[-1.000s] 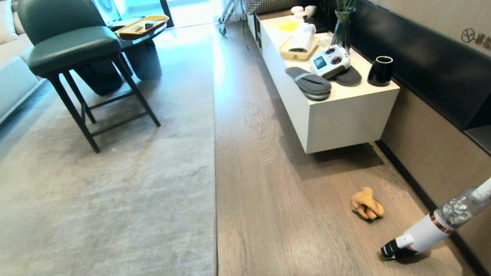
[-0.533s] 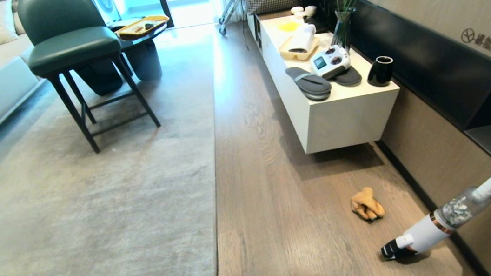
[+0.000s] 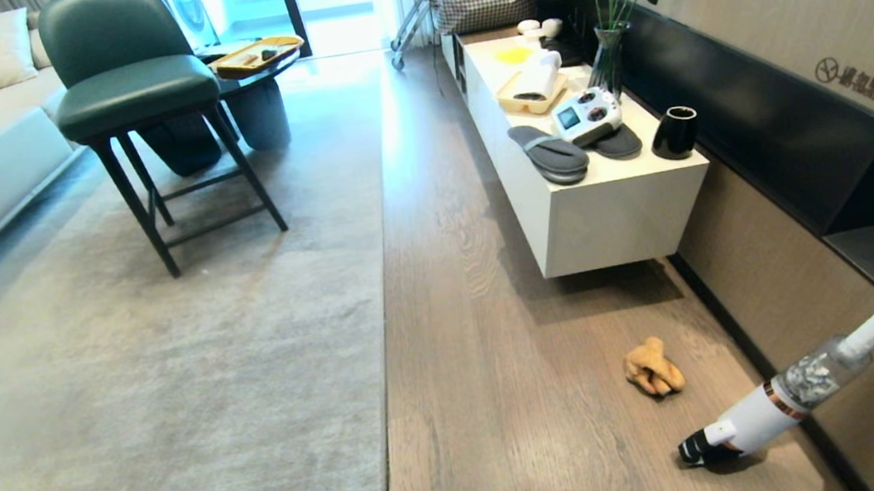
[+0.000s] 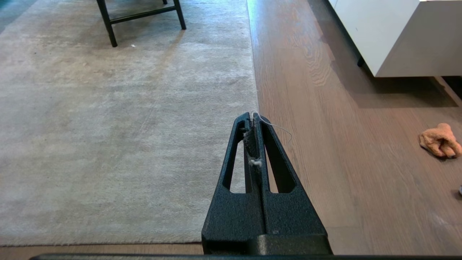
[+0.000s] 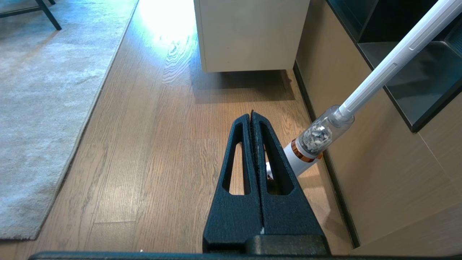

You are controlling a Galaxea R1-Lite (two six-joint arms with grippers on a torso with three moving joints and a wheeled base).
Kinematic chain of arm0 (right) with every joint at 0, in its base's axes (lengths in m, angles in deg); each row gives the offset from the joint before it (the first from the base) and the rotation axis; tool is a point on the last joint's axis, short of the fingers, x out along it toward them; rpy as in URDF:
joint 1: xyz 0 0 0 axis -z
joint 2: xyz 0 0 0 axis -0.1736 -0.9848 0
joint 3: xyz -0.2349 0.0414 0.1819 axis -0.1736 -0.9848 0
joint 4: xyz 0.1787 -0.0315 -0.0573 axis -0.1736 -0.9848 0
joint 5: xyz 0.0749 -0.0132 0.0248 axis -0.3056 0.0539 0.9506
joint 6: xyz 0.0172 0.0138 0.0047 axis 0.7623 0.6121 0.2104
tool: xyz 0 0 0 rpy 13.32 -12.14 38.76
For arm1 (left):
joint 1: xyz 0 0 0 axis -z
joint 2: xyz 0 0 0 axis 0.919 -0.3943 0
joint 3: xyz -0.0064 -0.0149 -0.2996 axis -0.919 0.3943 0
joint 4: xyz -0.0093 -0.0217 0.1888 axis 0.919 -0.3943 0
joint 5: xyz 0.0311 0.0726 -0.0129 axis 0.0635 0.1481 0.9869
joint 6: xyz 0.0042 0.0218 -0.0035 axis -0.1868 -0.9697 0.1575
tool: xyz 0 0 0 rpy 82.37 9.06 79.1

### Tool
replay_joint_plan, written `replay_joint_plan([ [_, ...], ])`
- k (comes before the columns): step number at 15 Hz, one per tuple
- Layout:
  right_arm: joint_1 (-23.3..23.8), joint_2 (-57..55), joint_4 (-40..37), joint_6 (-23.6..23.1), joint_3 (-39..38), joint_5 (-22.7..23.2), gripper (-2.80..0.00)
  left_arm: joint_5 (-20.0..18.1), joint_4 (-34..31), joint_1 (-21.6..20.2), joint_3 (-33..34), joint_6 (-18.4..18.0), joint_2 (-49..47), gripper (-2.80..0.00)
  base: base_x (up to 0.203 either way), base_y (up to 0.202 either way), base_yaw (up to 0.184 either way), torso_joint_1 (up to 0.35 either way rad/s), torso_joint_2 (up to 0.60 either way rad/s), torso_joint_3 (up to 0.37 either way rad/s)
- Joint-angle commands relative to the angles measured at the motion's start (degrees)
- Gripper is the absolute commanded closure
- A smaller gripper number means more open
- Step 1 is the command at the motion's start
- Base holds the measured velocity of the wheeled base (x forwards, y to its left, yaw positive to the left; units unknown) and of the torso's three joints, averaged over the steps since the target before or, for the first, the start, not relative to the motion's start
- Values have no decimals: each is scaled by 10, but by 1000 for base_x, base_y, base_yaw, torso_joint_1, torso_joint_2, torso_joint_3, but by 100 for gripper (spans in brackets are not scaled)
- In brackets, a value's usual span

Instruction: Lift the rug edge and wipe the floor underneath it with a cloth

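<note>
Lying flat, the rug edge (image 3: 377, 286) meets bare floor (image 3: 490, 339).
The cloth (image 3: 653, 368) sits crumpled near the vacuum (image 3: 766, 412); left gripper (image 4: 252, 117) and right gripper (image 5: 251, 116) hang pinched together, empty.

- Your rug edge (image 3: 379, 319) lies flat, pale grey, along the floor (image 3: 506, 404).
- Your cloth (image 3: 653, 369) sits crumpled, orange-tan, on the brown planks, well apart from the rug.

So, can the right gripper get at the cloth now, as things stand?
Probably yes: the cloth lies alone on bare floor. The right gripper, shut and empty, must open first.
</note>
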Motion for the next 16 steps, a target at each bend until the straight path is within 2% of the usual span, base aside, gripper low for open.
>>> replay_joint_plan([
  [1, 0, -1, 0, 0, 0, 1, 0, 1, 0, 0, 0, 0, 0, 0, 0, 0, 0, 0, 0, 0],
  [10, 0, -1, 0, -2, 0, 1, 0, 1, 0, 0, 0, 0, 0, 0, 0, 0, 0, -3, -11, -19],
  [16, 0, -1, 0, -2, 0, 1, 0, 1, 0, 0, 0, 0, 0, 0, 0, 0, 0, -34, -358, -398],
])
